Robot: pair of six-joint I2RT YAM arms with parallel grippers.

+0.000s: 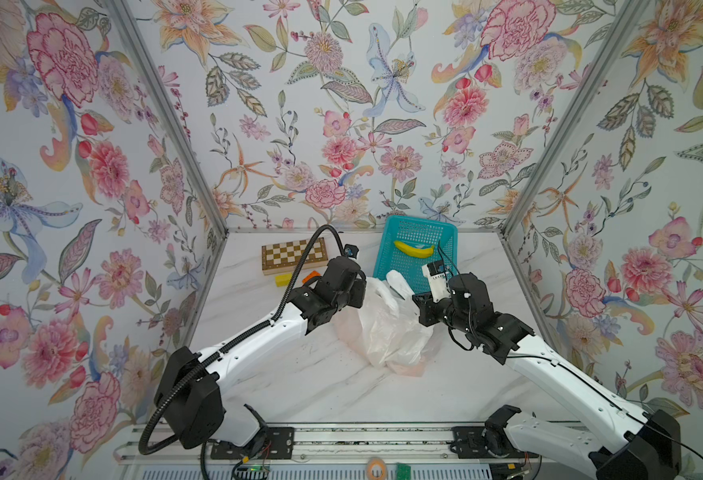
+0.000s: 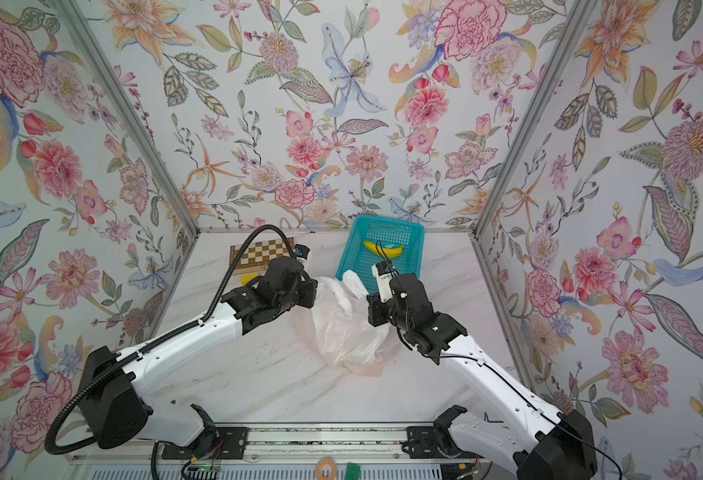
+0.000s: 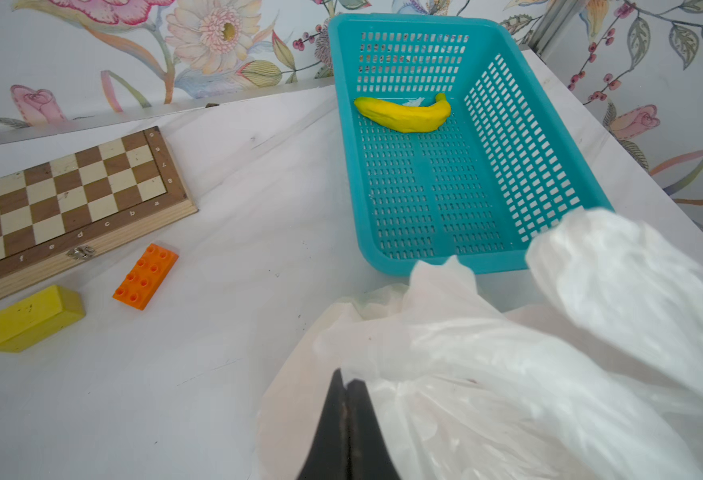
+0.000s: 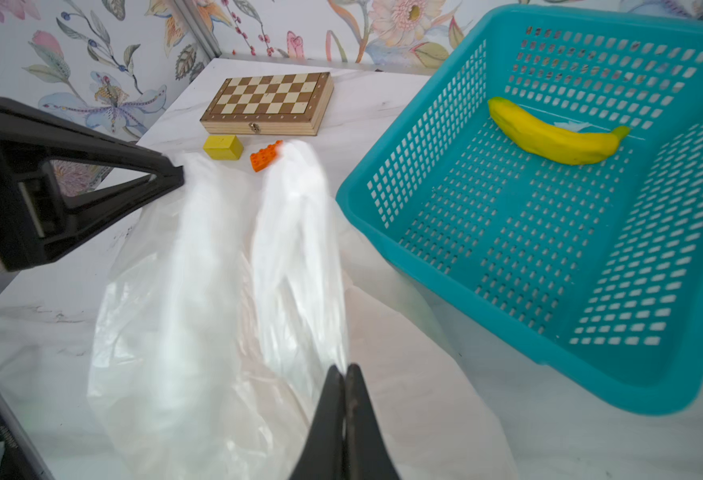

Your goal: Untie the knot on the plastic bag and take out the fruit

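The plastic bag point(image 1: 383, 332) point(image 2: 341, 328), thin white film, sits mid-table between both arms. Its top is drawn up into two separate strips point(image 4: 299, 216). My left gripper point(image 3: 347, 379) is shut on the film of one strip, its black fingers point(image 4: 92, 183) reaching in from the side in the right wrist view. My right gripper point(image 4: 345, 370) is shut on the film at the foot of the other strip. The knot is out of view. The fruit is hidden in the bag; only a faint pink-orange tint point(image 1: 408, 368) shows through its lower film.
A teal mesh basket point(image 1: 383, 253) point(image 3: 343, 124) point(image 4: 424, 137) stands just behind the bag with a banana point(image 1: 414, 248) in it. Back left lie a chessboard box point(image 1: 293, 253), a yellow block point(image 3: 29, 318) and an orange brick point(image 3: 146, 276).
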